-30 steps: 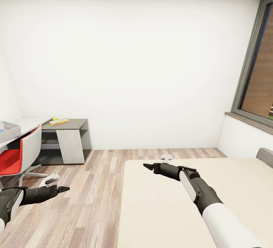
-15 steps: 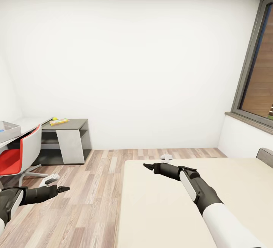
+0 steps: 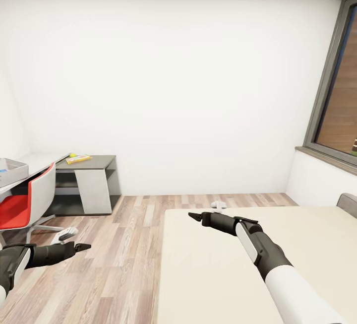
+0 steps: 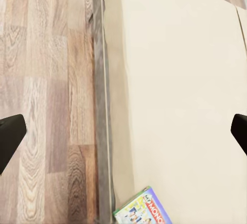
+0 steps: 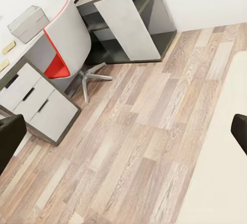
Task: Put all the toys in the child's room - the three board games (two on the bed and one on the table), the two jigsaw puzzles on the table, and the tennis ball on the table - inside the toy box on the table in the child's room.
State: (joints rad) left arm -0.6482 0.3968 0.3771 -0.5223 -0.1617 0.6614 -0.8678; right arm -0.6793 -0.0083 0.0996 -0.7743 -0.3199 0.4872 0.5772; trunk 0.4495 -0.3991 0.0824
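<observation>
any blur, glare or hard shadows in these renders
Head view: even flat light, white wall slightly brighter mid-frame, no glare, the bed shadowless. Left wrist view: soft, the board game print slightly blurred. Right wrist view: soft, only faint shading under the chair.

The head camera is turning slightly left: the toy box (image 3: 11, 169), the red chair (image 3: 22, 206) and the table (image 3: 34, 161) are sliding away from the left edge, while the window frame (image 3: 327, 83) is edging right. Both arms are holding unchanged positions within the view.
</observation>
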